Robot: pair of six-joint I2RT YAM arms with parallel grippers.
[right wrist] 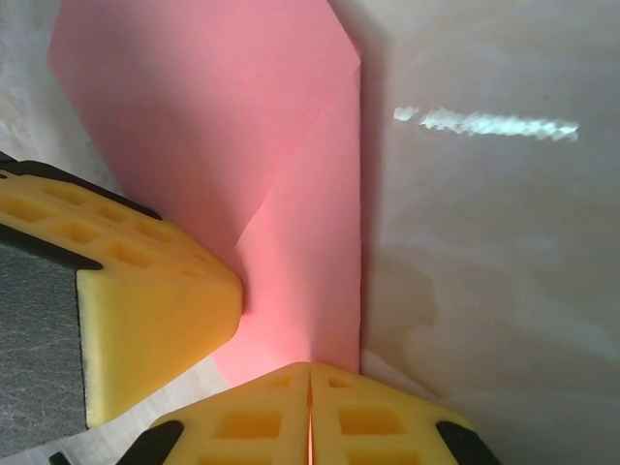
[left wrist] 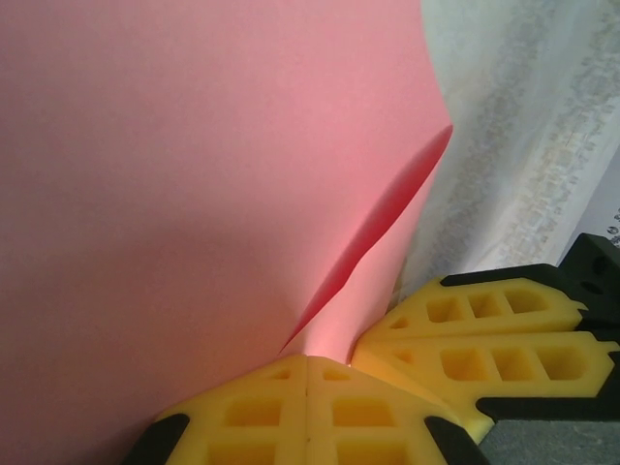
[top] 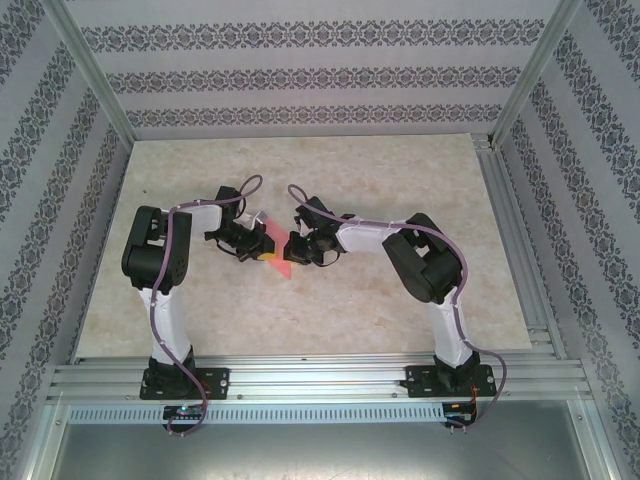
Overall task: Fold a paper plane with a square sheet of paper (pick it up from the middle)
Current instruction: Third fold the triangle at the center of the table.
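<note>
So, both arms were nose to nose over the middle of the table [top: 400, 180], about halfway between its left and right edges. The sheet of paper [left wrist: 194, 194] sat right between them, so neither arm was nearer. It was part folded, with one long folded edge running straight away from the right gripper [right wrist: 310, 373], which was clamped tight on the near end of it. The left gripper [left wrist: 307, 366] was pinched closed on the paper too, just beside the right one. My guess is the next fold turns on that edge. From above, the grippers covered most of the pink, and I couldn't tell whether it touched the table or how many layers there were.
</note>
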